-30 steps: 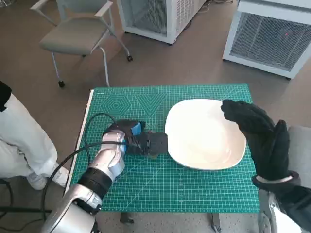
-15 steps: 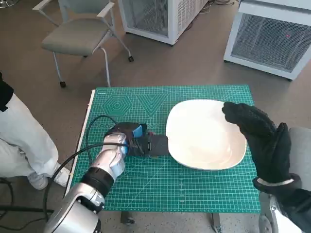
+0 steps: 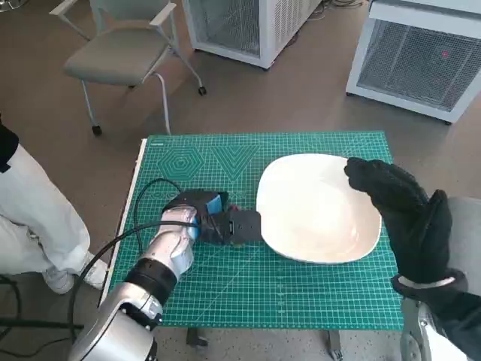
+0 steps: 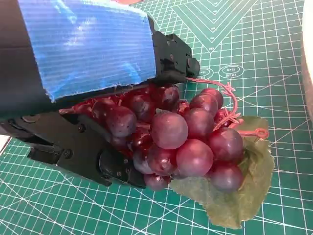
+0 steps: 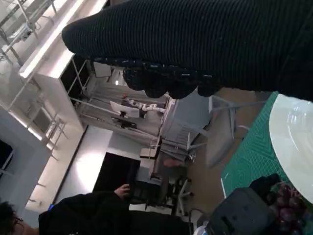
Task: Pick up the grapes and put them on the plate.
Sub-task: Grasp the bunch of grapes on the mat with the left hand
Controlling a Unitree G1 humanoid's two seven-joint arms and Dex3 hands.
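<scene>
Dark purple grapes point(image 4: 181, 142) with a green leaf point(image 4: 234, 196); my white plate point(image 3: 319, 207); green gridded mat point(image 3: 225, 286).

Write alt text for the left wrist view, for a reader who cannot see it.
The robot's left hand, black with blue tape across its back, is open around a bunch of dark red grapes on a green cutting mat. A green leaf lies beneath the bunch, and a thin red stem curls out beside it. The pale edge of the plate shows at the picture's border.

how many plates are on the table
1. The white plate sits on the right half of the green mat, next to the grapes between the fingers of the left robot hand. The right robot hand hovers over its right edge.
</scene>
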